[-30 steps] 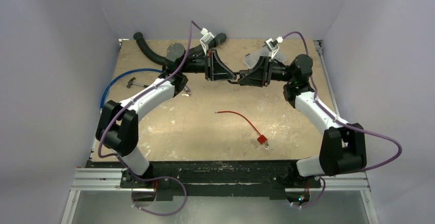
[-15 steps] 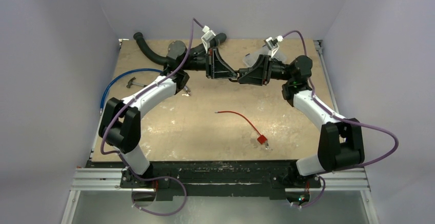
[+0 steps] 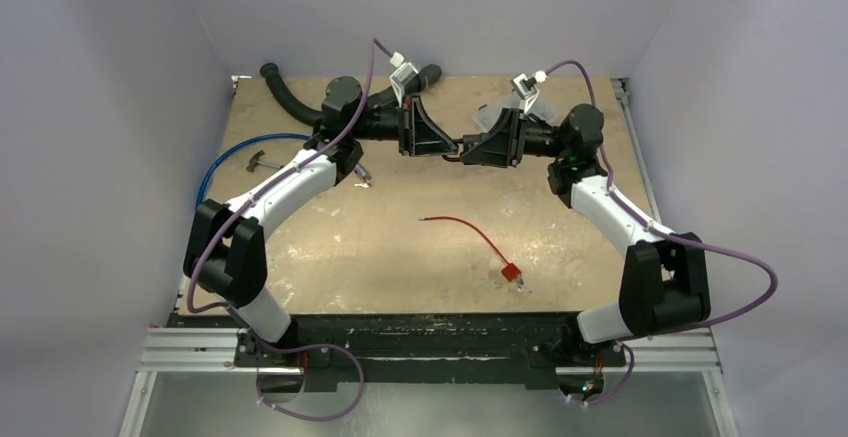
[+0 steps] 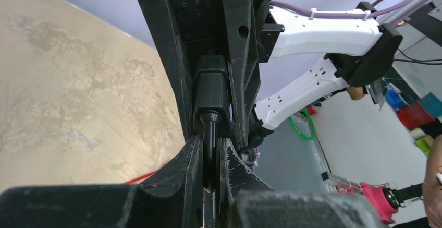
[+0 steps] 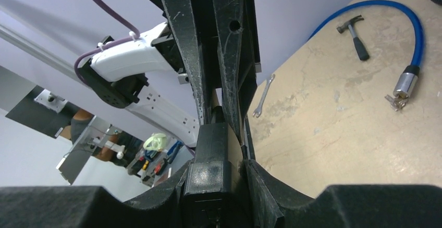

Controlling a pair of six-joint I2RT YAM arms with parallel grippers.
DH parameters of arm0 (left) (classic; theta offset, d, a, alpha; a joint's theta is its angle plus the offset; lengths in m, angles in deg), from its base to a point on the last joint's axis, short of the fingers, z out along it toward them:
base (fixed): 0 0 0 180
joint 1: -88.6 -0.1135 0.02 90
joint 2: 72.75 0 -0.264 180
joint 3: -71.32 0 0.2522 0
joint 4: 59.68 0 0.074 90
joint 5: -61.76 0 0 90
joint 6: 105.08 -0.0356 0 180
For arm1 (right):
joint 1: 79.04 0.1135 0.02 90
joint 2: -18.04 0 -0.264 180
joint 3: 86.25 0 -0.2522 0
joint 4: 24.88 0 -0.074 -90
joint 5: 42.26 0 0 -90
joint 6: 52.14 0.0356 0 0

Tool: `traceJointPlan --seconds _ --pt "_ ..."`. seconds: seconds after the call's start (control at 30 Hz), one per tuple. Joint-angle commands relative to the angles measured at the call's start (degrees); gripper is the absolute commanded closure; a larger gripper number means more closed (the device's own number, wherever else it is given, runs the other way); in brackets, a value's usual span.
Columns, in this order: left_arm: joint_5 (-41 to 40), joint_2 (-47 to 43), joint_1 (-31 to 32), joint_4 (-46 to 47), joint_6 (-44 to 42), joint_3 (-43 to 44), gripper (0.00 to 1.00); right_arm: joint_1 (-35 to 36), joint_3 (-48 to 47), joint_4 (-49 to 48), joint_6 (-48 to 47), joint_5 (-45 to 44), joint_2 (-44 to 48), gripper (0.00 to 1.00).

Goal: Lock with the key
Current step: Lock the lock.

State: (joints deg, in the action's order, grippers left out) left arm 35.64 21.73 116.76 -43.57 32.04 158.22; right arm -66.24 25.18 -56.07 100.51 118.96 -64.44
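Observation:
The thin red cable lock (image 3: 470, 230) lies mid-table, its small red body (image 3: 511, 273) at the near end. A tiny silvery key (image 3: 523, 285) lies beside that body, apart from both grippers. At the back, my left gripper (image 3: 449, 146) and right gripper (image 3: 466, 148) meet tip to tip above the table. In the right wrist view my right gripper (image 5: 219, 160) is shut on a black rectangular block (image 5: 207, 181). In the left wrist view my left gripper (image 4: 210, 165) is shut on a thin black piece (image 4: 210, 144) sticking out of that block (image 4: 211, 95). A bit of red cable (image 4: 140, 177) shows below.
A blue cable lock (image 3: 240, 152) with a silver end (image 5: 404, 82) and a small hammer (image 3: 262, 162) lie at the back left, and a silver spanner at the front left. A black hose (image 3: 290, 102) curves along the back edge. Grey walls enclose the table.
Both grippers, joined on the black object, have shifted slightly to the left, and the left arm has swung a little. The red cable lock and key have not moved.

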Motion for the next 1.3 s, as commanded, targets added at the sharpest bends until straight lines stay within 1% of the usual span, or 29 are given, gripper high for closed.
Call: traceJointPlan --seconds 0.0,0.1,0.23,0.33,0.37,0.53,0.7,0.77,0.9,0.97,1.1,1.27 --pt "-2.81 -3.04 1.08 -7.0 -9.8 1.64 1.0 1.88 -3.68 3.88 -2.36 -1.56 2.01 0.85" --pt "-0.39 -2.9 -0.04 -7.59 -9.65 2.28 1.0 1.12 -3.9 3.89 -2.6 -1.35 2.14 0.64" --pt "0.21 -3.66 -0.9 -7.25 -10.07 2.34 1.0 0.98 -4.62 4.16 -2.77 -1.18 1.96 0.46" --pt "0.33 -3.69 -1.17 -10.24 -11.8 3.43 1.0 0.78 -5.03 4.5 -2.97 -1.09 1.95 0.25" --pt "0.51 -3.62 -1.24 -11.07 -12.25 3.89 1.0 0.7 -5.12 4.63 -3.0 -1.04 1.97 0.2" --pt "1.4 -4.34 -1.83 -12.2 -12.43 4.92 1.0 0.46 -4.9 7.57 -5.07 -0.39 2.52 0.2" --pt "3.72 -5.03 -2.85 -12.55 -11.69 4.91 1.0 -0.49 -5.24 15.13 -11.12 0.28 3.51 0.21" --pt "4.5 -5.45 -3.5 -13.79 -12.29 4.79 1.0 -1.19 -5.94 19.77 -14.95 0.41 4.08 0.22" --pt "5.39 -6.34 -4.34 -17.61 -15.16 4.9 1.0 -1.76 -8.47 32.53 -25.08 0.5 4.84 0.25" --pt "5.76 -6.7 -4.5 -19.29 -16.3 5.1 1.0 -2.14 -9.76 38.06 -30.29 0.87 4.98 0.28" --pt "6.25 -7.44 -4.93 -22.31 -18.8 5.12 1.0 -4.12 -12.55 50.81 -38.87 2.1 4.9 0.38" --pt "5.57 -7.32 -5.71 -23.71 -20.06 4.86 1.0 -5.92 -16.15 60.17 -45.5 3.6 3.94 0.47"
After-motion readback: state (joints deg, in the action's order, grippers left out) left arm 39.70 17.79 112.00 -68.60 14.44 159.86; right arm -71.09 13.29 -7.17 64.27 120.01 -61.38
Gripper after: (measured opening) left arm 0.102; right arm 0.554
